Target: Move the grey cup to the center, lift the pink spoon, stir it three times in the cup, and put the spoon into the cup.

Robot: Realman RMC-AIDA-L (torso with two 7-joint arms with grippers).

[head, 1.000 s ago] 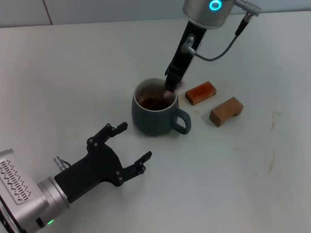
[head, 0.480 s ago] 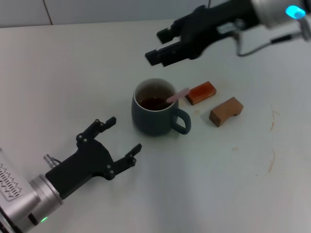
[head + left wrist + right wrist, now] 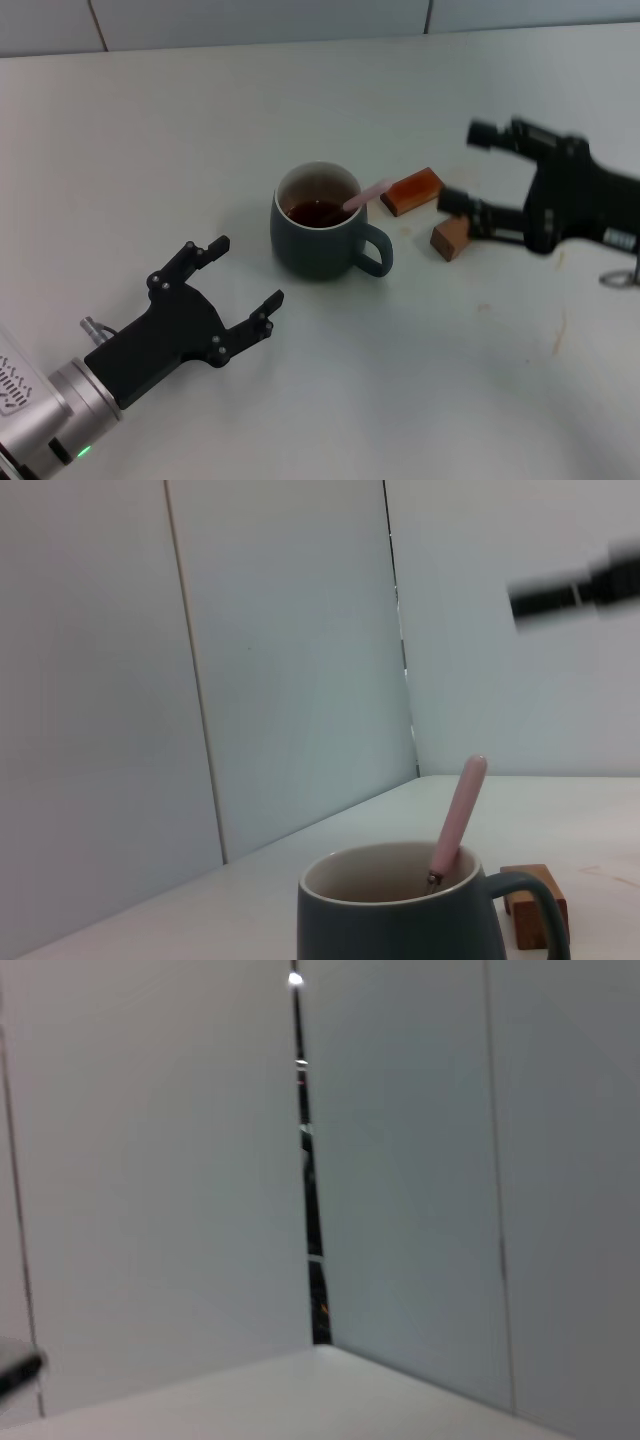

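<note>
The grey cup stands near the middle of the table, handle toward the right, with dark liquid inside. The pink spoon rests in it, its pink handle leaning over the right rim; nothing holds it. The left wrist view shows the same grey cup with the pink spoon sticking up. My right gripper hangs open at the right, over the brown blocks, well clear of the cup. Down at the lower left my left gripper is open and empty, a short way from the cup.
Two brown blocks lie right of the cup: an orange-brown one close to the spoon handle and a tan one partly hidden behind my right gripper. A white wall bounds the table's far edge.
My right gripper let go of the spoon in the cup, rose, and swung away to the right. The left gripper moved slightly toward the upper left.
</note>
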